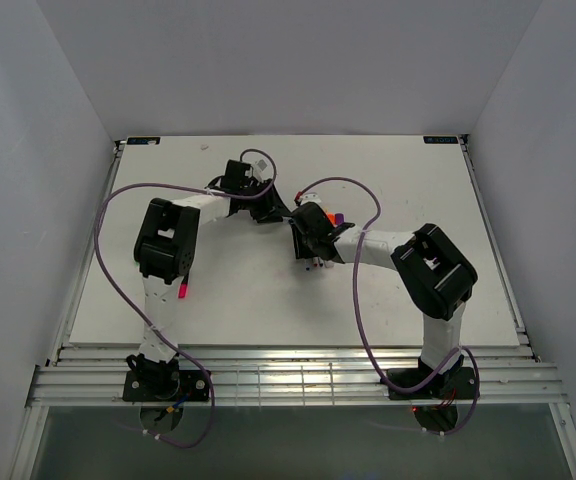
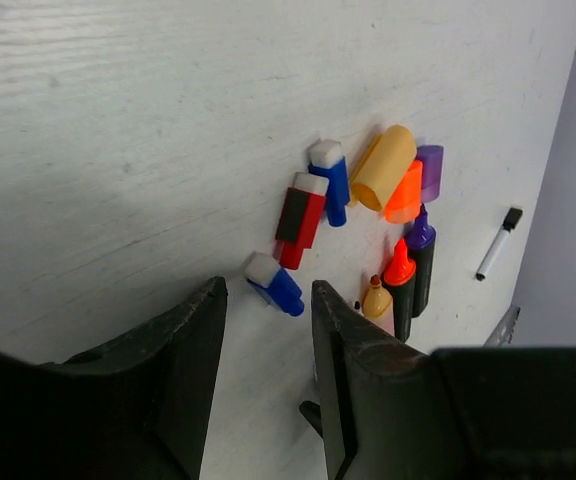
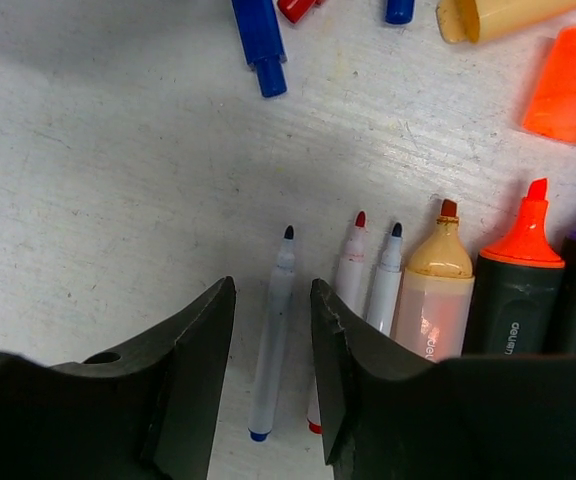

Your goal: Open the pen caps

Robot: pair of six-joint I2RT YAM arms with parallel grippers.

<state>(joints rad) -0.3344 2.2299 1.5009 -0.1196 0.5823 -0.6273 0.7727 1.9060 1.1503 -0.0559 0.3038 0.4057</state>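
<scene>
— What was under you?
— A white tabletop (image 1: 418, 180). My left hand (image 2: 266, 300) hung above it, fingers apart, gripping nothing. My right hand (image 3: 273, 300) was the same, parted and bare.
— And the markers?
— Uncapped, side by side near my right hand: an orange highlighter (image 3: 523, 270), a tan highlighter (image 3: 433, 290), then three thin white pens (image 3: 271, 340), one lying below the gap between my fingers.
— The pen caps (image 2: 368, 200)?
— Off, loose on the tabletop beyond the tips. A tan cap (image 2: 383, 167) touched an orange cap (image 2: 405, 192), with a purple cap (image 2: 429, 172) just beside them. Two blue caps (image 2: 330, 180) and a red cap (image 2: 315, 215) lay near.
</scene>
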